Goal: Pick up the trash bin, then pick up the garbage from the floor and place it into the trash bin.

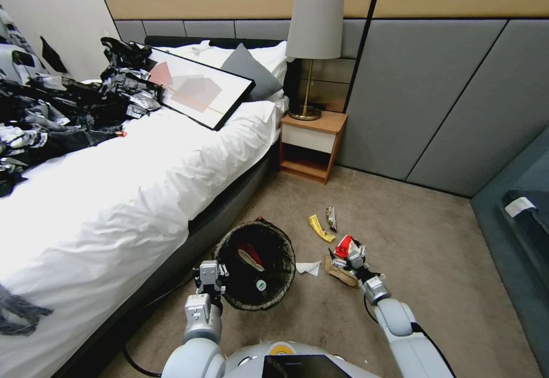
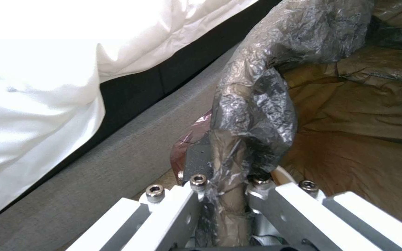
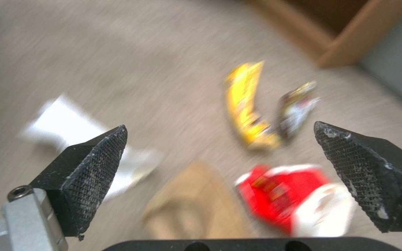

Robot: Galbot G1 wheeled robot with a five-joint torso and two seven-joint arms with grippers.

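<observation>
One trash bin (image 1: 255, 265); five garbage pieces (image 1: 320, 228) on the floor.

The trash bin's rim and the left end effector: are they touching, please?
Touching: the left wrist view shows the left end effector clamped on the trash bin rim's black bag.

The right gripper (image 1: 350, 254) is covering part of the red-and-white pack (image 1: 343, 246) and brown paper bag (image 1: 340, 273). The right wrist view is blurring the yellow wrapper (image 3: 247, 104), silvery wrapper (image 3: 296, 109) and white scrap (image 3: 66, 120); print is proving unreadable.
</observation>
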